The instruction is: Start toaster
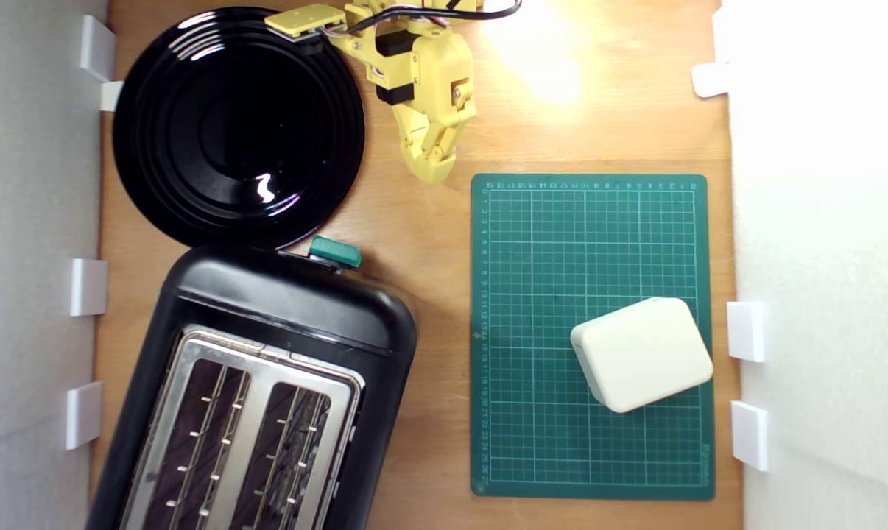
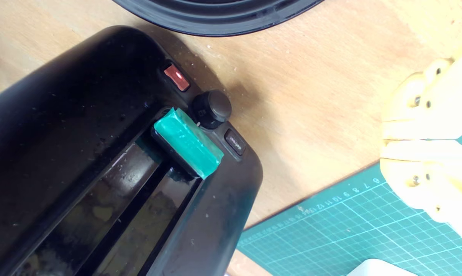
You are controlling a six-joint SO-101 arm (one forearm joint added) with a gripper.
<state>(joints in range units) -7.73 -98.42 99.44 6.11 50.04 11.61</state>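
Note:
The glossy black toaster [image 1: 282, 309] with a silver two-slot top plate lies at the lower left of the exterior view. Its teal-green lever knob [image 1: 334, 251] sticks out of the end nearest the plate. In the wrist view the toaster [image 2: 81, 115] shows that end face, with the teal lever knob [image 2: 187, 142], a red-lit button [image 2: 176, 77], a round black dial [image 2: 212, 108] and a small black button beside it. My yellow gripper [image 1: 433, 171] hangs shut above bare wood, apart from the toaster and off to the knob's upper right in the exterior view. The gripper [image 2: 422, 145] holds nothing.
A round black plate [image 1: 238, 125] lies beyond the toaster, almost touching it. A green cutting mat [image 1: 532, 331] covers the exterior view's right, with a small cream rounded box [image 1: 641, 353] on it. White walls with clips [image 1: 89, 287] border both sides.

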